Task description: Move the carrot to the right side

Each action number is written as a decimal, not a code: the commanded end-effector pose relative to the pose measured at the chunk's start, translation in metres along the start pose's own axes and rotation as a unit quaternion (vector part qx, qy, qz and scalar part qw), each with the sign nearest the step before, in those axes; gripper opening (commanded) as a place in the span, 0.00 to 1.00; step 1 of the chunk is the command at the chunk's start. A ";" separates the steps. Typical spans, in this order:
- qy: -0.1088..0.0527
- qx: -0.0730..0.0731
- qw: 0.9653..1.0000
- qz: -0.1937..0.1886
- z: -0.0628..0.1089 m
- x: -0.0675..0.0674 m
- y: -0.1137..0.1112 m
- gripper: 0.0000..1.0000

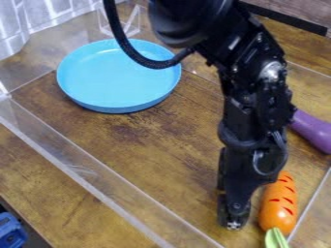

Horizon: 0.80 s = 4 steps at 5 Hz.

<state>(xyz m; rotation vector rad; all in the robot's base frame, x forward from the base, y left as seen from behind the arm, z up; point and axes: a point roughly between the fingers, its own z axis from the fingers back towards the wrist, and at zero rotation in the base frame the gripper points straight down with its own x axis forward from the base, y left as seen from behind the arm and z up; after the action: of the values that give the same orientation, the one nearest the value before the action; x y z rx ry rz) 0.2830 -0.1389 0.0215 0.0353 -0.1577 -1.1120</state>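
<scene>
Brown wood grain is seen across the tabletop (142,145), over which the black robot arm (239,73) is extended from the top edge toward the near right corner. The claw (233,221) is held low, pointed downward, just beside the carrot; whether its fingers are apart or together cannot be told, as the tips are dark and bunched in the view. A round blue plate (119,76) is set near the far left part of the tabletop, well apart from the claw. The purple eggplant (311,130) is placed by the right edge, partly cut off by the picture's border. The carrot (278,203), orange with darker stripes, is laid near the near right corner, to the right of the claw, with its light green leafy top (276,238) turned toward the near edge. A bright blue object (11,232) is partly shown at the lower left, beyond the clear rim (80,174).
</scene>
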 end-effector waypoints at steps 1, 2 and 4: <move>-0.025 0.021 0.999 0.000 0.015 0.003 0.003 0.00; -0.025 0.023 0.999 0.005 0.012 0.000 0.003 0.00; -0.032 0.019 0.999 -0.037 0.013 0.009 0.018 0.00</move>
<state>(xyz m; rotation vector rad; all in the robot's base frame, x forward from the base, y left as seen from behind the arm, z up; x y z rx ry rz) 0.2905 -0.1395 0.0242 0.0319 -0.1879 -1.1884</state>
